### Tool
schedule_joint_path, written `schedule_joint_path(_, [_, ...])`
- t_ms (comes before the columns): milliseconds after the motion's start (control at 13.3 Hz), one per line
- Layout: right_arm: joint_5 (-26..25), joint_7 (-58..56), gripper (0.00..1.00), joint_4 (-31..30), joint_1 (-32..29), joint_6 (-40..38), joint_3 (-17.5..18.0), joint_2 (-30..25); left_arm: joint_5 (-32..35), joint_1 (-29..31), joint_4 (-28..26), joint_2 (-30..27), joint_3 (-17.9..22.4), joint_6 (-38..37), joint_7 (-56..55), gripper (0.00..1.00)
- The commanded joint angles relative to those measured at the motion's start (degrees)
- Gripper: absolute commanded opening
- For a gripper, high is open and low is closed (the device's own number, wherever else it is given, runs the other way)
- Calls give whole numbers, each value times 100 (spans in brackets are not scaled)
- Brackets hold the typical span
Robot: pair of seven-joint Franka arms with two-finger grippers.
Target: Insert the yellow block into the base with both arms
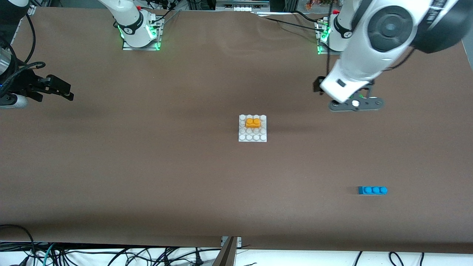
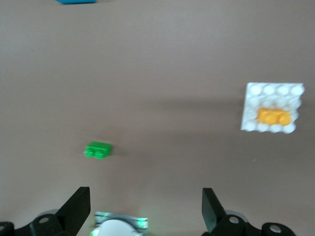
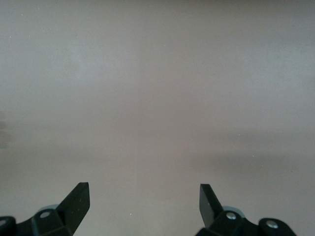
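Note:
The yellow block [image 1: 252, 122] sits on the studs of the white base [image 1: 252, 138] in the middle of the table, on the part of the base farther from the front camera. In the left wrist view the yellow block [image 2: 273, 117] rests on the base [image 2: 273, 90]. My left gripper [image 2: 146, 206] hangs open and empty over bare table toward the left arm's end, apart from the base. Over the table at the right arm's end, my right gripper [image 1: 68, 92] is open and empty. In its own view the right gripper [image 3: 144, 201] shows only bare table.
A blue three-stud brick [image 1: 372, 190] lies nearer to the front camera, toward the left arm's end. A green two-stud brick [image 2: 98, 150] lies on the table under the left arm and is hidden in the front view. Both arm bases [image 1: 140, 37] stand along the table edge farthest from the front camera.

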Motion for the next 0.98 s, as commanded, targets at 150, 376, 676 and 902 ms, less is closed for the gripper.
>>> schedule_joint_path(150, [86, -61, 99, -23, 9, -49, -18, -71, -721, 1492, -95, -26, -102, -132, 2033, 100])
schedule_joint_path(376, [86, -61, 99, -23, 27, 4, -9, -44, -757, 1086, -1137, -788, 561, 690, 2151, 100])
schedule_joint_path(676, [86, -61, 99, -23, 27, -5, -9, -44, -696, 783, -1676, -1371, 953, 1413, 2133, 100])
schedule_joint_path(902, [86, -61, 99, -23, 27, -49, -9, -44, -695, 792, -2082, -1696, 962, 1643, 2054, 100])
